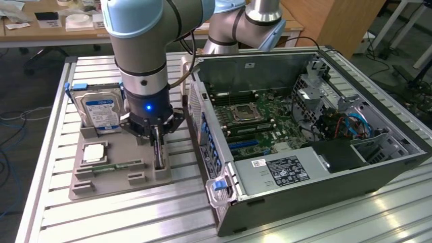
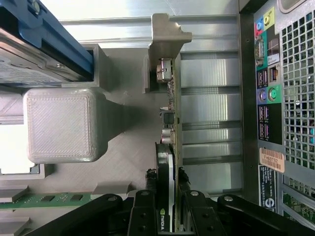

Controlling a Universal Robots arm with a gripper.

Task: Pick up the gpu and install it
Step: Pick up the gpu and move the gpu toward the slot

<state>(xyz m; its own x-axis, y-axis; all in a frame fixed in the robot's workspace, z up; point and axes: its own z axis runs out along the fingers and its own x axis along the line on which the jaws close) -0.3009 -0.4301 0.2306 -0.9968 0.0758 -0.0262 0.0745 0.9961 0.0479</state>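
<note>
In the wrist view you lose one end of the gpu [image 2: 170,118] behind the gripper [image 2: 166,177]; the hard drive [image 2: 24,69] is cropped.

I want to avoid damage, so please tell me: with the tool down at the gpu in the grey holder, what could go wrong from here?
1. The gpu stands on edge in a narrow slot of the grey holder; a tilted pull may jam it or drag the holder.
2. The hard drive stands upright close beside the tool; a sideways move might knock it.
3. The computer case wall is near on the other side; the card could strike it.
</note>
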